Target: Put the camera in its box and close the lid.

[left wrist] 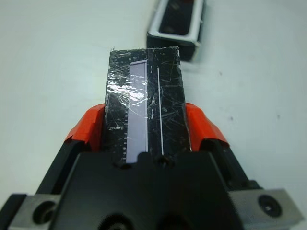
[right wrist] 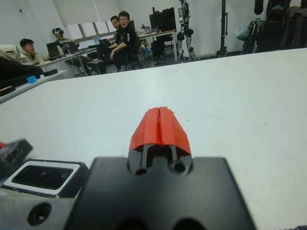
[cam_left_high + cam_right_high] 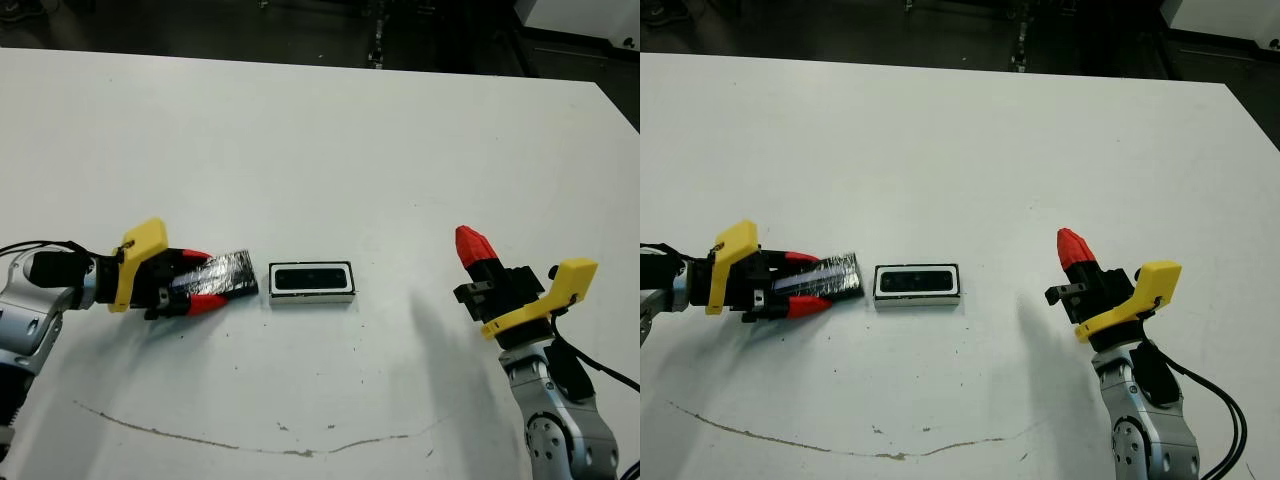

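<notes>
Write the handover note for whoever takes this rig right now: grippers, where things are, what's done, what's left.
Left gripper: shut on the lid, held just left of the box, not over it yet.
Right gripper: shut, empty, off to the right, clear of the box.
Camera: already lying inside the box, near the middle of the table.
Done: camera boxed, lid picked up.
Left: carry the lid over the box, seat it, release.

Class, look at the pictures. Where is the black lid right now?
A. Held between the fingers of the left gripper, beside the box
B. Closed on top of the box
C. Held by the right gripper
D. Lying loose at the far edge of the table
A: the lid sits between the red fingers of the left gripper, just short of the open box, which has the camera inside.
</notes>
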